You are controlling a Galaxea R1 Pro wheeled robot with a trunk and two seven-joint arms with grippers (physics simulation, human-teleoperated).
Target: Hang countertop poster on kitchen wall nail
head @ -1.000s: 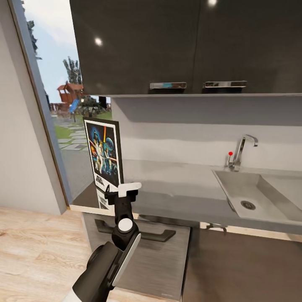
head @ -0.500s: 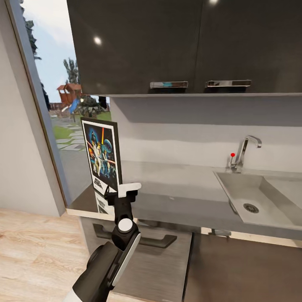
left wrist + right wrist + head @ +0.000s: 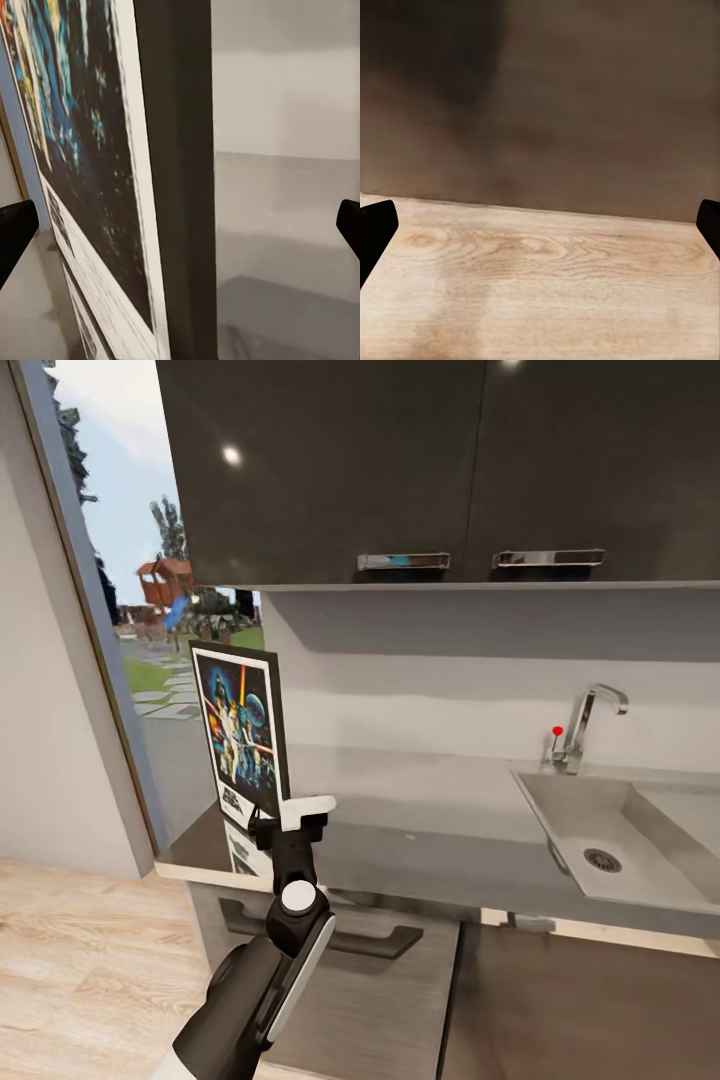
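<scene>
The poster stands upright at the tabletop's left end, so I bring my left gripper edge-on with its jaws spread wide astride its frame. My right gripper, equally open, hangs idle over the floor.

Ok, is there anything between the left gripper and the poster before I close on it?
Nothing visible stands between them. In the left wrist view the poster stands upright on the kitchen countertop, its dark edge midway between the two spread fingertips, with open gaps on both sides. From the head view the left gripper sits right at its lower corner.
</scene>
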